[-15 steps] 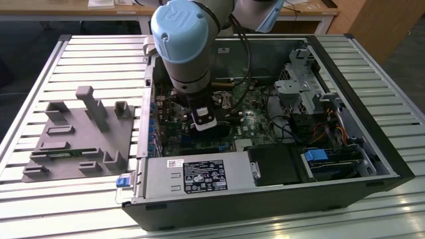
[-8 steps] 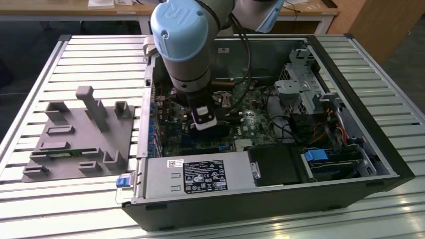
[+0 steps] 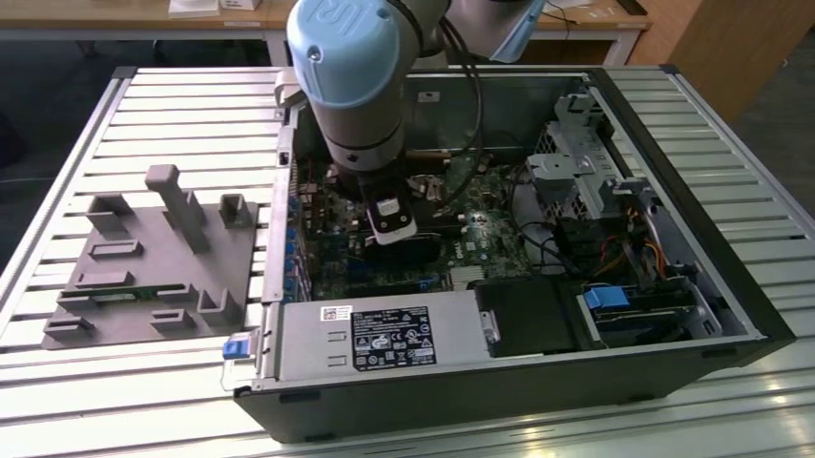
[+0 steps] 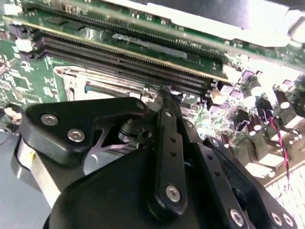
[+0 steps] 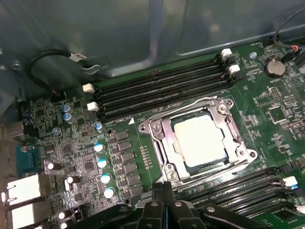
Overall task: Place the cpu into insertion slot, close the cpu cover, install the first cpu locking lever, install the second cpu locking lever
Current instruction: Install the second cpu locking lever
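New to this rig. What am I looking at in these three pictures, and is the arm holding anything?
The exterior view shows one robot arm reaching down into an open computer case that lies on a slatted metal table. A grey part holder sits on the exterior view's left of the case.

The other two pictures come from cameras riding near the arm's wrist. The first wrist view looks down on the green circuit board: the cpu sits in the insertion slot, with the cpu cover framing it. The long black memory slots run beside it.

The second wrist view looks past the black pincer, which appears shut, close above the board. I see nothing held in it.
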You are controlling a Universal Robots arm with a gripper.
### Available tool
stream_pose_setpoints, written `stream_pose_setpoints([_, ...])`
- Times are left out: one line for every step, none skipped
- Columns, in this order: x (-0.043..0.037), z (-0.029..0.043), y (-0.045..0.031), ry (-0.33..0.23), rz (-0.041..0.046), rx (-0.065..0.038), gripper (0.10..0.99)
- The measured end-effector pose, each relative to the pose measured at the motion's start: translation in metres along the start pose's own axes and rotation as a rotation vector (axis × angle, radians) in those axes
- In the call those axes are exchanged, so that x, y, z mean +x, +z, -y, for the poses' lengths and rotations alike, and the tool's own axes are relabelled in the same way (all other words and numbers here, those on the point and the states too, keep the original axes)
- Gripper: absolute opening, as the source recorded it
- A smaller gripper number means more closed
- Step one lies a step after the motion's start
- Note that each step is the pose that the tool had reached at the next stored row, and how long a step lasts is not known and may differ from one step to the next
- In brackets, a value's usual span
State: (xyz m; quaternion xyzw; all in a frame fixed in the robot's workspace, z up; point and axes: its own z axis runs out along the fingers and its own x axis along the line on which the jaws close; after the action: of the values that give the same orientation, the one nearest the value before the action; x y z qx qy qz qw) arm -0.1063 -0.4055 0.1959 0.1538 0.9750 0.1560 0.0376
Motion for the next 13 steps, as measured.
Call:
stream_pose_setpoints([0.0000,-0.0003,-0.0005,0.000,0.0000,0.000,0.102])
stream_pose_setpoints([0.0000,-0.0005,-0.0009,0.000,-0.0002,-0.001,0.102])
stream_pose_setpoints([-0.0002,-0.0008,-0.0014,0.000,-0.0003,-0.001,0.102])
stream_pose_setpoints([-0.0005,-0.0010,-0.0016,0.000,-0.0005,-0.002,0.102])
stream_pose_setpoints([-0.0009,-0.0012,-0.0016,0.000,-0.0007,-0.002,0.102])
stream_pose_setpoints([-0.0015,-0.0015,-0.0015,0.000,-0.0007,-0.003,0.102])
stream_pose_setpoints([-0.0021,-0.0020,-0.0014,0.000,-0.0008,-0.002,0.102])
stream_pose_setpoints([-0.0026,-0.0027,-0.0012,0.000,-0.0008,-0.002,0.102])
stream_pose_setpoints([-0.0026,-0.0035,-0.0009,0.000,-0.0007,-0.002,0.102])
stream_pose_setpoints([-0.0025,-0.0044,-0.0006,0.000,-0.0007,-0.002,0.102])
stream_pose_setpoints([-0.0023,-0.0054,-0.0002,0.000,-0.0007,-0.002,0.102])
stream_pose_setpoints([-0.0021,-0.0061,0.0003,0.000,-0.0007,-0.002,0.102])
stream_pose_setpoints([-0.0018,-0.0069,0.0008,0.000,-0.0008,-0.002,0.102])
